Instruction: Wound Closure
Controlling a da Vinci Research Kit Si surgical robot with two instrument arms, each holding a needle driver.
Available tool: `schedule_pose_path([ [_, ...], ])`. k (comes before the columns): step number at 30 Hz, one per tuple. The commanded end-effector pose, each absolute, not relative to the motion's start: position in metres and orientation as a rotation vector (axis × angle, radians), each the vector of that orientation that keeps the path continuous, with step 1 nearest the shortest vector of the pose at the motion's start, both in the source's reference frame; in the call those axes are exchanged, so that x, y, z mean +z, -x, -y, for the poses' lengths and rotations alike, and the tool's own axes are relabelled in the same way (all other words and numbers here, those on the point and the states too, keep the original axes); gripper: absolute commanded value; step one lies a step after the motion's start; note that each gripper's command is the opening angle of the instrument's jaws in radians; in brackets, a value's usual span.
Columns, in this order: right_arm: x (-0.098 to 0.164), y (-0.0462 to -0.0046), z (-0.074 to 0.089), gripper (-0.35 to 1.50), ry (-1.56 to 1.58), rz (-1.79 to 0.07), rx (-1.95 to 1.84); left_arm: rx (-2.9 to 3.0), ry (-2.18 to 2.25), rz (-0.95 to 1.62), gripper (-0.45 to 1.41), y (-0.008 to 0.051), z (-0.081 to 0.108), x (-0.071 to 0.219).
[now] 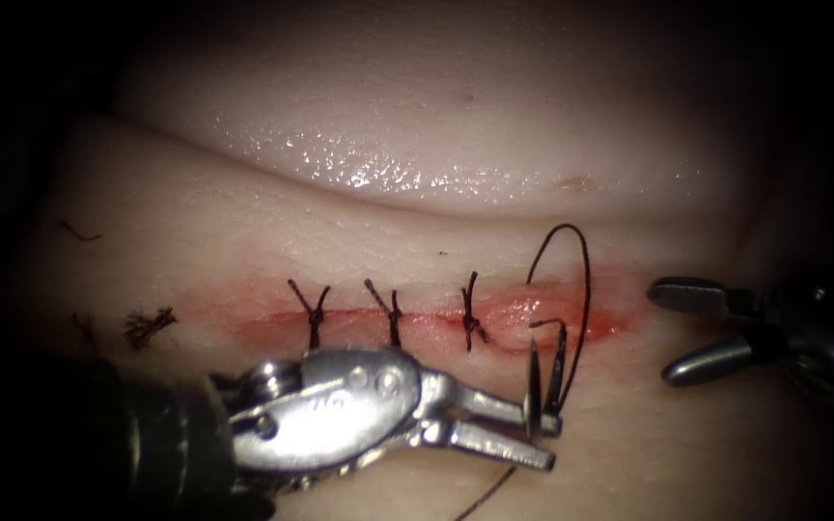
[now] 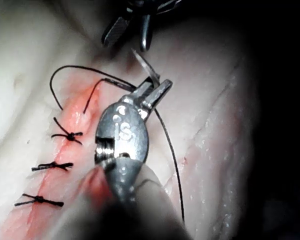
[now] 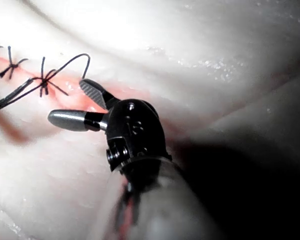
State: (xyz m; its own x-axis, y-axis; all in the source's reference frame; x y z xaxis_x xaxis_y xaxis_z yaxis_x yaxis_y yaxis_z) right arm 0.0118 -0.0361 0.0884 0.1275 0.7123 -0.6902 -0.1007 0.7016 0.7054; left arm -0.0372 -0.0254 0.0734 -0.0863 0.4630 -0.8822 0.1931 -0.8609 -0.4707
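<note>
A: Well, saw the left claw (image 1: 544, 439) closed on the curved needle (image 1: 534, 391), gripped near its lower end, just below the cut (image 1: 436, 318)?

B: Yes. Stood nearly upright in that grip, clear of the tissue (image 1: 243, 222), tip upward toward the right end of the cut.

A: And the thread (image 1: 581, 289)?

B: Ran up from beside the needle, arched over the cut's right end and came down into it. Trailed on below the claw as well.

A: Right claw (image 1: 673, 333)?

B: Spread wide, held nothing, hovered right of the cut, well apart from the needle.

A: Anything else noted?

B: Three knotted stitches (image 1: 393, 314) across the cut, left of the loop. Red fluid (image 1: 523, 314) along the wound. Frayed thread scraps (image 1: 149, 326) on the tissue at far left.
</note>
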Motion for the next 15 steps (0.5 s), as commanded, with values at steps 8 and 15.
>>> schedule_pose_path([
  [8, 0.087, -0.013, 0.0373, 0.91, -0.577, -1.397, 0.685, 2.3, 1.987, 0.377, -0.45, 0.0381, 0.0247, 0.0692],
  [15, 0.0849, -0.0132, 0.0369, 0.95, -0.636, -1.405, 0.764, 2.439, 1.881, 0.152, -0.45, 0.0382, 0.0237, 0.0669],
])
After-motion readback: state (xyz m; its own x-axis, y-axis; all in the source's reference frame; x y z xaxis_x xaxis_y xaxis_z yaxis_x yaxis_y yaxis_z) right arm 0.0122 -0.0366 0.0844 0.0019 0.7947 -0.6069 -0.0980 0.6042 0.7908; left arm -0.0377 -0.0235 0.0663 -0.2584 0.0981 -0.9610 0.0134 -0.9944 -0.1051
